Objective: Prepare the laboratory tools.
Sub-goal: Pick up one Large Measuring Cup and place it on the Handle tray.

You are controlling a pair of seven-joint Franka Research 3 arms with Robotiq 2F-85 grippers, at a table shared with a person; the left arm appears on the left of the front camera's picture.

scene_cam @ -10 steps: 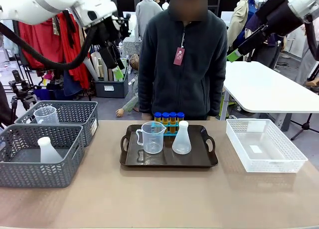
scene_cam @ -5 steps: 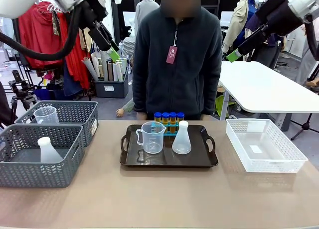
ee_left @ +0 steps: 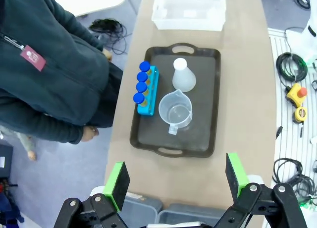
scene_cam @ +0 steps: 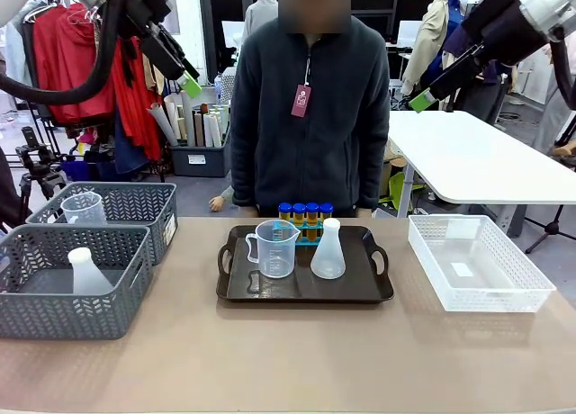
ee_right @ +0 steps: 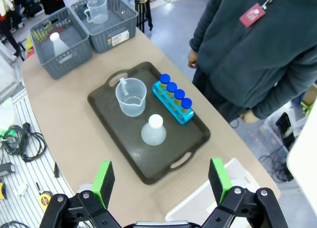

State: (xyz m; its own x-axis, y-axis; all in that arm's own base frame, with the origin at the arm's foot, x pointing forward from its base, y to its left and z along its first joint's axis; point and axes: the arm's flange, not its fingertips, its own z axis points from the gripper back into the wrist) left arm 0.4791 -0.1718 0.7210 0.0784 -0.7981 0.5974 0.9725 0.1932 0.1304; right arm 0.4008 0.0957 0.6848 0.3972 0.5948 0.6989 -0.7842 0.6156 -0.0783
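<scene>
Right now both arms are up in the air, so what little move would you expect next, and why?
Probably one arm comes down toward the tray. Both grippers, left and right, hang high with fingers open and empty, while the beaker, flask and tubes stand on it, nothing gripping them. I can't tell which arm goes first.

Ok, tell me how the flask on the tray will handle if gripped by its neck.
The flask looks empty and translucent plastic, so probably light and not brittle. Its wide base should resist tipping on the tray. The smooth, narrow neck may slip between the pads.
</scene>
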